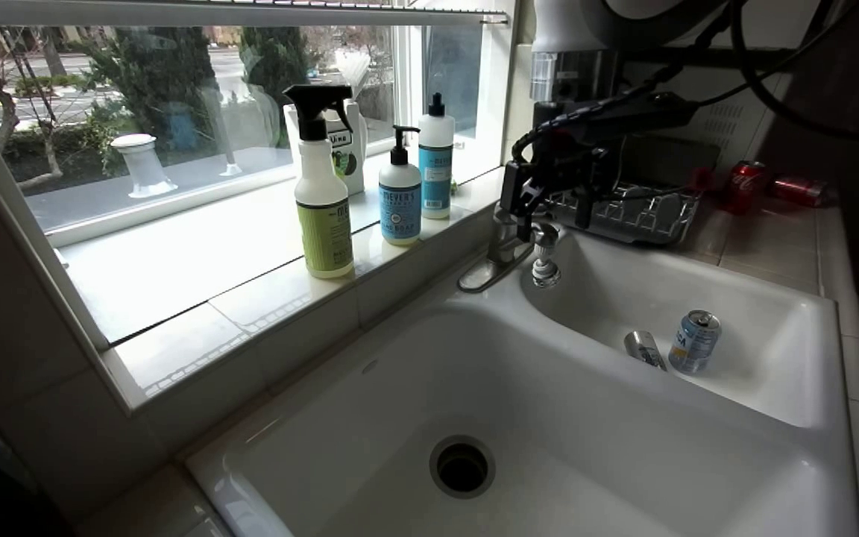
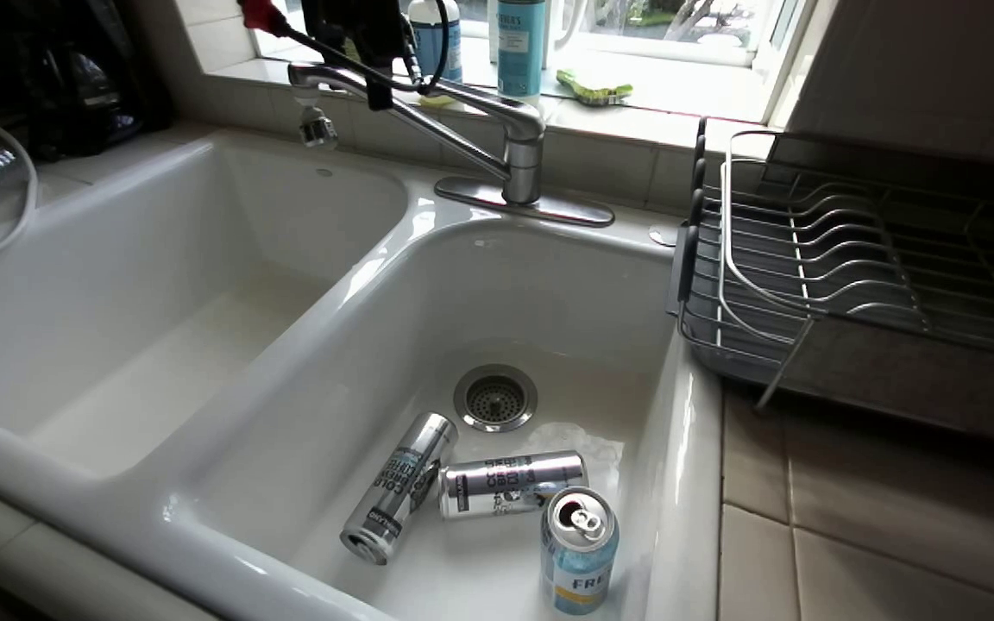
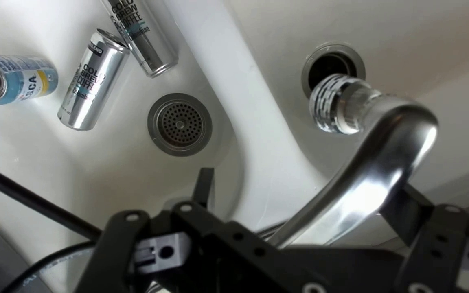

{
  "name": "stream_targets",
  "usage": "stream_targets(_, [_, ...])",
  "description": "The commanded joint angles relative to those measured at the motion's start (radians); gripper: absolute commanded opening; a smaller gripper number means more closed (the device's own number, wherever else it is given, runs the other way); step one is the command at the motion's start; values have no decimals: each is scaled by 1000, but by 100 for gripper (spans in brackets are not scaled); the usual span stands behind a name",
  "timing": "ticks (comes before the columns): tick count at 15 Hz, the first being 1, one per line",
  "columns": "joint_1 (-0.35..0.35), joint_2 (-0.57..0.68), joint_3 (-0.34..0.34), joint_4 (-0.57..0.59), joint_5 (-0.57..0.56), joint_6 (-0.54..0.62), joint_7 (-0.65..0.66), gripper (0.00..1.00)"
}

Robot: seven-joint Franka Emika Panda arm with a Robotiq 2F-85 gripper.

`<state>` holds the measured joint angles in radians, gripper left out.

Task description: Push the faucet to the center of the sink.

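Observation:
The chrome faucet [image 1: 483,274] stands behind the white double-basin sink [image 1: 601,347]. In an exterior view its body [image 2: 523,159] is upright and its spout reaches left, over the back of the wide basin [image 2: 290,224]. In the wrist view the spout [image 3: 340,199] runs between the fingers, and its clear nozzle hangs near the dark drain [image 3: 332,67]. My gripper [image 3: 305,191] is open around the spout. The right finger is against or very near the spout; the left finger is well apart from it. The gripper also shows in both exterior views [image 1: 555,216] [image 2: 380,86].
Two silver cans [image 2: 514,483] and a blue can [image 2: 579,552] lie or stand in the smaller basin. A dish rack [image 2: 808,259] stands beside it. A spray bottle [image 1: 325,231] and soap bottles [image 1: 400,205] line the window sill. A black cable [image 3: 35,201] hangs by the gripper.

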<state>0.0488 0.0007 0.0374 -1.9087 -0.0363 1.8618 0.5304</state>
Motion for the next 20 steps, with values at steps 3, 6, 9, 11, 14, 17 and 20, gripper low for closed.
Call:
stream_targets(3, [-23, -106, -13, -117, -21, -57, -43, 100])
stream_targets(6, [-36, -131, -18, -152, -31, -53, -59, 100])
stream_targets(9, [-53, -162, -28, -190, -34, -43, -69, 100])
stream_targets(11, [-64, -180, -31, -210, -47, -32, -68, 100])
stream_targets(14, [-79, -201, -32, -230, -86, -25, -56, 100])
stream_targets(17, [-91, -220, -34, -244, -112, -20, -52, 100])
stream_targets(20, [-103, -241, -35, -260, -134, -15, -49, 100])
